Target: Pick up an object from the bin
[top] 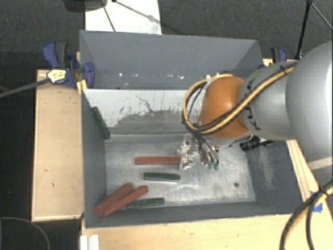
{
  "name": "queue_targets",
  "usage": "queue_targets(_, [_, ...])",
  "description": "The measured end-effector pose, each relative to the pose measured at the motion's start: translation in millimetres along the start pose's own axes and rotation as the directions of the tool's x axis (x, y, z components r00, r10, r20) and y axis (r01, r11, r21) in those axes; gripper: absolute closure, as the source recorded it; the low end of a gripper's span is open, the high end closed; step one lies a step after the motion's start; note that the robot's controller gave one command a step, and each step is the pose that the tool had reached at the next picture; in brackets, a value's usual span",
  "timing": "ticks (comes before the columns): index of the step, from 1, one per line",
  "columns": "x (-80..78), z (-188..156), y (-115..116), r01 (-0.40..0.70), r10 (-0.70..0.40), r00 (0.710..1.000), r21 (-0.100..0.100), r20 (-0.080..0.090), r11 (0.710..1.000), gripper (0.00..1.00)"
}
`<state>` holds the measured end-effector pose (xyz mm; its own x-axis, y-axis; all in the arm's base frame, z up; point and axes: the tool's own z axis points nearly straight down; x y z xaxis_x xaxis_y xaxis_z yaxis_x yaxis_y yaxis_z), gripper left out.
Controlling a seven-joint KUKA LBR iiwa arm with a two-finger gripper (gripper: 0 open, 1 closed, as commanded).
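The end effector point(193, 157) sits at the right end of a red-brown stick point(156, 161) lying mid-bin point(166, 56); clenched or released, I cannot tell. A green stick point(161, 177) lies just in front, and open floor stretches to the right.

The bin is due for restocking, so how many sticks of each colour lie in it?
Red-brown sticks: 3 (one mid-floor, two front left)
Dark green sticks: 3 (one mid-floor, one at the front, one against the left wall)
Total: 6

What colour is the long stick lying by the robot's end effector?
The long stick is reddish brown; the camera view shows it best.
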<state>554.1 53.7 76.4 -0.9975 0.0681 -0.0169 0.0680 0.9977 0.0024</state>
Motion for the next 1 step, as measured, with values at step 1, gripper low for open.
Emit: queue_targets(1, [0.5, -159.4, 19.4, 0.013, -0.013, 1.000, 0.000, -0.009, 1.000, 1.00])
